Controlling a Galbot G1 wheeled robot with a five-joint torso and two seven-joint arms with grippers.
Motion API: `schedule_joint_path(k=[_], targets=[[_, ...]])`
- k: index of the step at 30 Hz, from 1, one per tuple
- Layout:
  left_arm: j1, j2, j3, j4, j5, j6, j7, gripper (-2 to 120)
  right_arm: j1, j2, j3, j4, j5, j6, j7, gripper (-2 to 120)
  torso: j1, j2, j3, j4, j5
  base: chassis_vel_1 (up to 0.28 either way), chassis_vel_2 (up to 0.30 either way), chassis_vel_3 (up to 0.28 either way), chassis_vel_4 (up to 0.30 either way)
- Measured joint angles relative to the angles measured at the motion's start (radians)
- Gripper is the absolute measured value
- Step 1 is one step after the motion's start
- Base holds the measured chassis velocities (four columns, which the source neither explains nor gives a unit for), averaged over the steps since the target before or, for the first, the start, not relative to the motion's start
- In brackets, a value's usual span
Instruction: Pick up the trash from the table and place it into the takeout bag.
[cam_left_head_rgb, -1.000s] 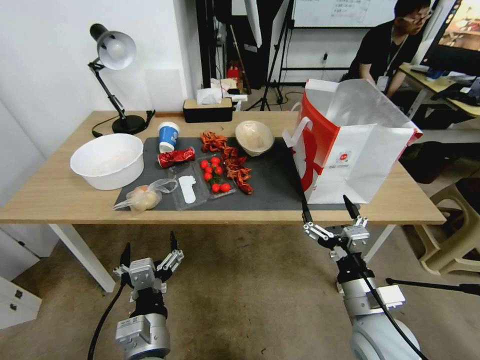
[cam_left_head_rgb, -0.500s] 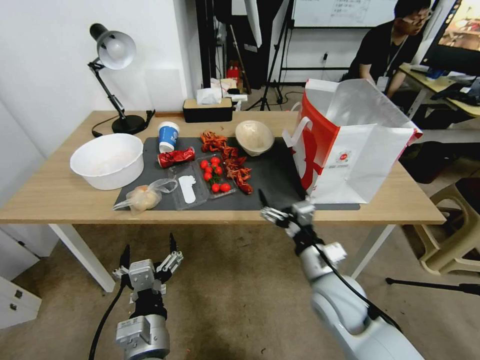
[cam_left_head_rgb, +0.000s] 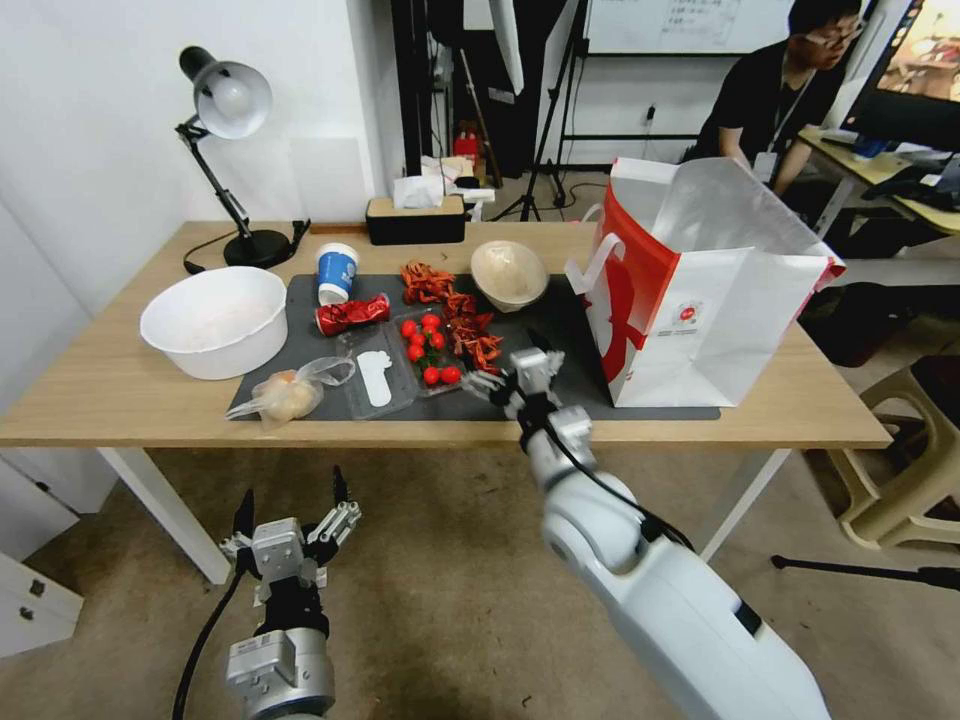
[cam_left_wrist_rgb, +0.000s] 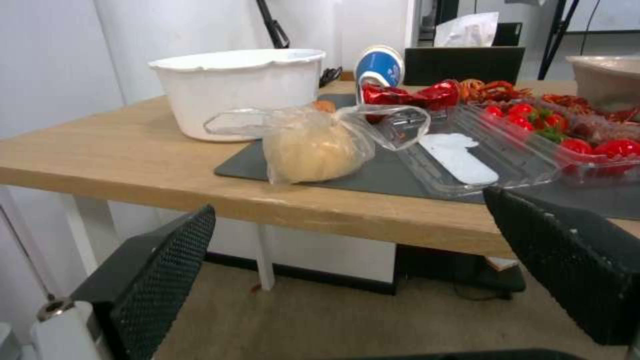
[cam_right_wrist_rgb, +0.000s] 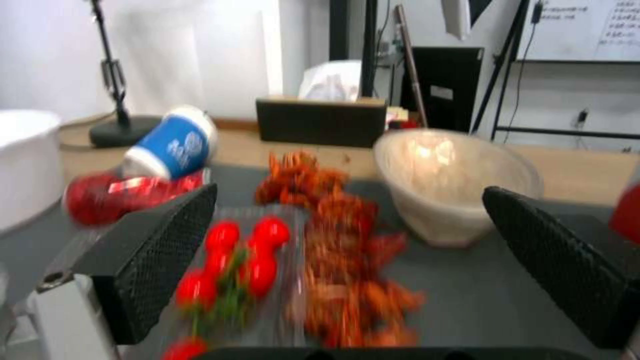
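Reach step: right pincer (cam_left_head_rgb: 512, 372), jaws apart, hovered over the tabletop (cam_left_head_rgb: 120, 390) mat; the beige bowl (cam_left_head_rgb: 509, 274) at 12 o'clock probably needed grasping next.

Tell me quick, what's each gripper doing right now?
Left gripper: open, empty, below the table edge.
Right gripper: open, empty, over the mat.

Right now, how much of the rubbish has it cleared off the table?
None by the look of it: the red can, paper cup, beige bowl and knotted bag all lie on the table. The open right claw reaches over the mat; the left claw hangs below. Takeout bag waits.
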Motion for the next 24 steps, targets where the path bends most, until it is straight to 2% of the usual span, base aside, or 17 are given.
schedule_joint_path(k=[5, 7, 13, 15, 24], targets=[[0.002, -0.001, 0.0, -0.002, 0.0, 0.001, -0.002, 100, 0.081, 0.055, -0.02, -0.05, 0.092, -0.057, 0.096, 100, 0.0, 0.0, 0.0, -0.0002, -0.0001, 0.0, 0.0, 0.0, 0.0], [0.004, -0.001, 0.0, -0.003, 0.0, 0.0, -0.002, 100, 0.13, 0.106, -0.024, -0.084, 0.179, -0.1, 0.184, 100, 0.0, 0.0, 0.0, 0.0, 0.0001, 0.0, 0.0, 0.0, 0.0], [0.005, 0.0, 0.0, -0.005, 0.0, -0.001, -0.003, 100, 0.178, 0.17, -0.02, -0.144, 0.223, -0.127, 0.288, 100, 0.0, 0.0, 0.0, 0.0, 0.0001, 0.0, 0.0, 0.0, 0.0], [0.007, 0.0, 0.0, -0.007, 0.0, -0.003, -0.004, 100, 0.203, 0.203, -0.009, -0.173, 0.278, -0.152, 0.367, 100, 0.0, 0.0, 0.0, -0.0001, 0.0001, 0.0, 0.0, 0.0, 0.0], [0.01, 0.0, -0.001, -0.01, 0.0, -0.005, -0.006, 100, 0.238, 0.24, 0.024, -0.213, 0.386, -0.175, 0.47, 100, 0.0, 0.0, 0.0, -0.0001, 0.0001, 0.0, 0.0, 0.0, 0.0]])
